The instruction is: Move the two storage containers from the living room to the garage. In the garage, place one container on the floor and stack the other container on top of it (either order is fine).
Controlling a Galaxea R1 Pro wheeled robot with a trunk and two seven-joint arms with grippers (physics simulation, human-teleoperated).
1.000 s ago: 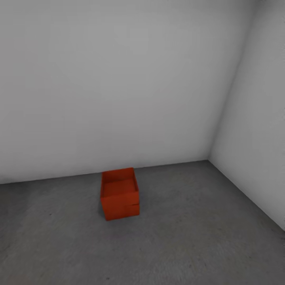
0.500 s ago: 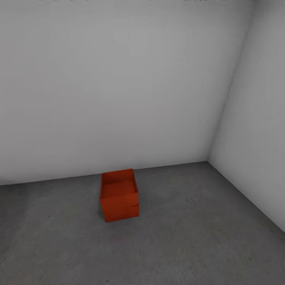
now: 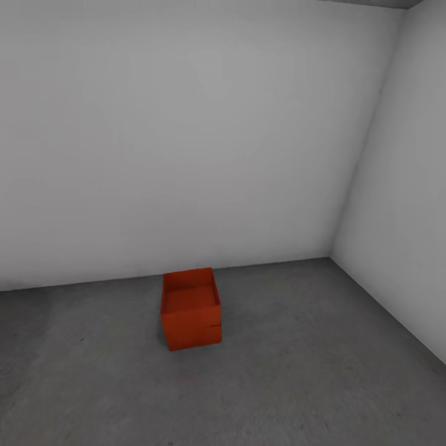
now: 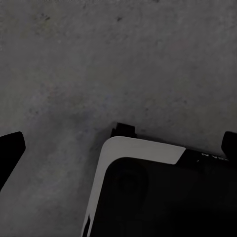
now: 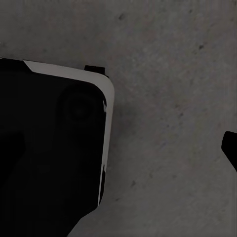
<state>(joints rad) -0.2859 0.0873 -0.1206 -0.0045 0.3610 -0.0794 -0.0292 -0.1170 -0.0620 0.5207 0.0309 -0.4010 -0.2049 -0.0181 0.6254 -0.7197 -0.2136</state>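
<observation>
Where grey wall (image 3: 186, 136) meets side wall (image 3: 402, 217), head view finds corner of garage: two orange-red containers (image 3: 190, 308) sit stacked on concrete floor (image 3: 297, 371), near back wall, faint seam across front face marking the join.

Left wrist view: mottled floor (image 4: 98, 64), robot base (image 4: 163, 197) with pale rim below; dark finger (image 4: 11, 150) at frame edge, another at far edge, left gripper spread wide, nothing between.

Right wrist view: same floor (image 5: 168, 98), robot base (image 5: 49, 148); one dark finger (image 5: 230, 148) at edge, so right gripper's spread cannot be judged.
</observation>
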